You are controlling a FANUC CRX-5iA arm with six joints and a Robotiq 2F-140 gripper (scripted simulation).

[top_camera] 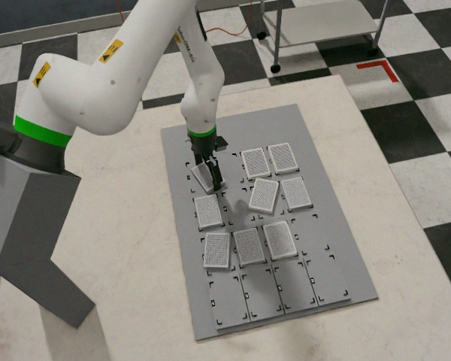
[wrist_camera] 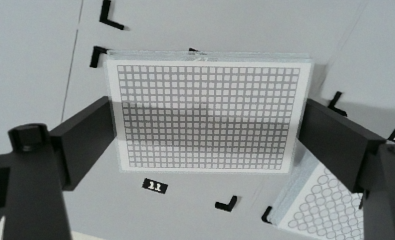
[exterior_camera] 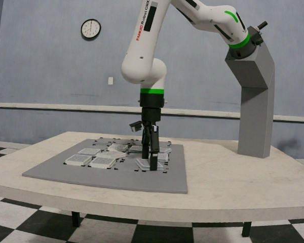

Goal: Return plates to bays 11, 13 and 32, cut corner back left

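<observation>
A sealed 384-well plate (wrist_camera: 206, 115) lies askew at bay 11, by the label 11 (wrist_camera: 155, 186), out of line with the bay's corner pieces. It also shows in the top view (top_camera: 203, 177) and the exterior view (exterior_camera: 146, 164). My gripper (wrist_camera: 207, 115) is low over it and open, with one finger on each short side of the plate, close to it. A 96-well plate (top_camera: 264, 195) lies turned across bay 32. Another 384-well plate (top_camera: 216, 250) sits skewed at bay 13.
Other plates sit squarely in their bays, such as bay 12 (top_camera: 208, 210), bay 23 (top_camera: 249, 246) and bay 33 (top_camera: 279, 240). The raised column 4 bays (top_camera: 279, 289) hold nothing. A metal cart (top_camera: 319, 23) stands on the floor beyond the table.
</observation>
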